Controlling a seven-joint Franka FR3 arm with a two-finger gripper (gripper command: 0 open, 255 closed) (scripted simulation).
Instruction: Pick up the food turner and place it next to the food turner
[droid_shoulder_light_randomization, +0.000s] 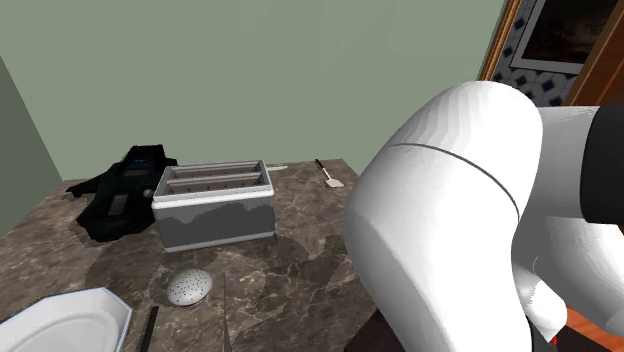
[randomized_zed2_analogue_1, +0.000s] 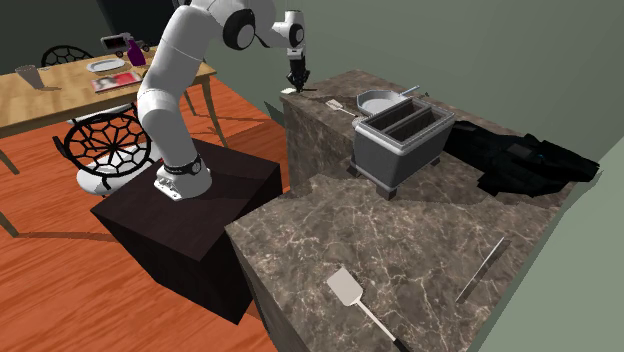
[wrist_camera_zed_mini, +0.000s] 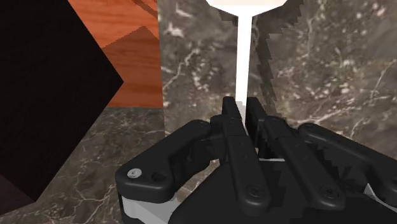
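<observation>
my gripper was clamped on the turner, both fingers pressed onto its thin white shaft near the middle. the handle ran straight out from my fingertips to the white blade beyond. under it was the counter, dark marble, and i was working close to its edge, with the floor just past it. lifted, or resting on the stone? i couldn't tell.

how it would handle, as i judged it: light, stiff and flat, nothing fragile. but the handle looked smooth and narrow, though i had it near the middle. that still left the blade's weight out in front, where it could swing or twist in my grip. with this hold, it called for slow moves and a low, level carry.

farther along the counter lay a second turner, near the toaster but apart from it. farthest off, on the other leg of the counter, lay a third turner. either could have been the mate, and the nearer one looked the easier spot.
</observation>
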